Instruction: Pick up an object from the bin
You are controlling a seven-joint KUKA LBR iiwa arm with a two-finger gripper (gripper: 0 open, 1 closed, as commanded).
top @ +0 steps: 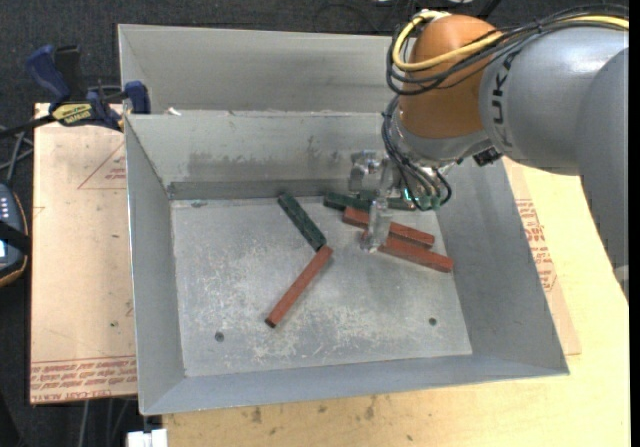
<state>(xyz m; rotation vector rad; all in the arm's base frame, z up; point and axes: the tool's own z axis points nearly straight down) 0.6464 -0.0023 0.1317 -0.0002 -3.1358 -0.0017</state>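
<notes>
Bin (150, 265), grey metal, floor scuffed. My arm (560, 95) comes in from 3 o'clock, orange cover (445, 75) at the wrist, cables looped over it. Gripper (377, 231) is low in the bin, at about 1 o'clock from floor centre, close to the back wall. I cannot tell whether it is apart or together; the wrist hides too much of it. It stands over the 9 o'clock end of a small cluster: upper red bar (405, 231) and lower red bar (420, 255), lying side by side and running out toward 4 o'clock. The tip looks to be touching the near end of the lower one, though I cannot be sure. Nothing seen clamped. Short green bar (338, 202) lies just at 10 o'clock of the tip, its far end tucked under the gripper. Long green bar (302, 220) lies further toward 9 o'clock, aligned 11 to 5. Its lower end meets the top of the long red bar (298, 287), which runs 1 to 7 across the floor centre, apart from the cluster.
</notes>
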